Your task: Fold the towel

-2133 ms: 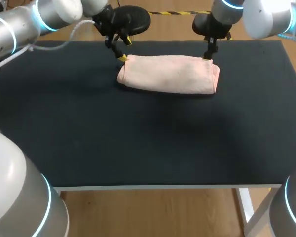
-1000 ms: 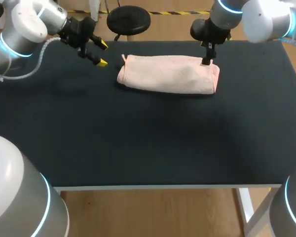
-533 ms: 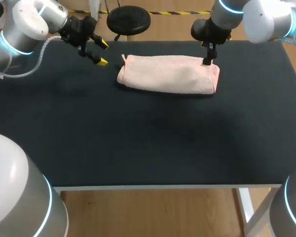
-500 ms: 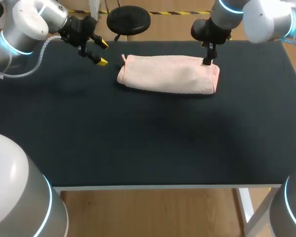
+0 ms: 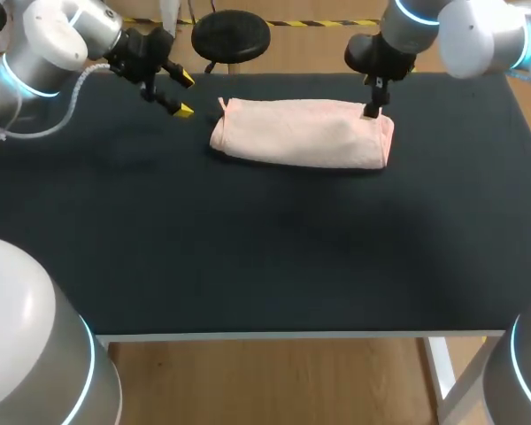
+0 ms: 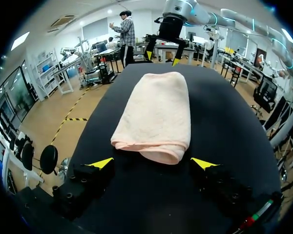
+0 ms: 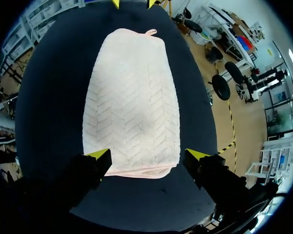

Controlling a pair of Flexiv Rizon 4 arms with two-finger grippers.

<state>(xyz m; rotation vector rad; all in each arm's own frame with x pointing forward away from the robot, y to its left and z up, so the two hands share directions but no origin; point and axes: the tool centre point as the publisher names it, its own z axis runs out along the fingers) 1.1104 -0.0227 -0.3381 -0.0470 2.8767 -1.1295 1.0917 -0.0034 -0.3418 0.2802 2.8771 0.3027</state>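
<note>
The pink towel [image 5: 303, 133] lies folded into a long pad on the black table [image 5: 248, 248], close to the far edge and a little right of the middle. It's flat, with a rounded fold along its near side.

Over on the left, the left gripper [image 5: 182, 95] hangs just off the towel's left end, clear of the cloth. Its yellow-tipped fingers are spread wide and there's nothing between them. From the left wrist, that gripper [image 6: 153, 163] looks straight down the length of the towel [image 6: 154, 114], whose rolled end sits just ahead of the fingers without touching them.

At the other end, the right gripper [image 5: 373, 104] stands over the towel's far right corner. The right wrist view shows this gripper [image 7: 149, 155] parted wide too, gripping nothing. The end of the towel [image 7: 132, 102] lies below and between its tips, and I can't tell whether they touch the cloth. A small hanging loop [image 7: 150, 32] pokes out at the towel's opposite end.
</note>
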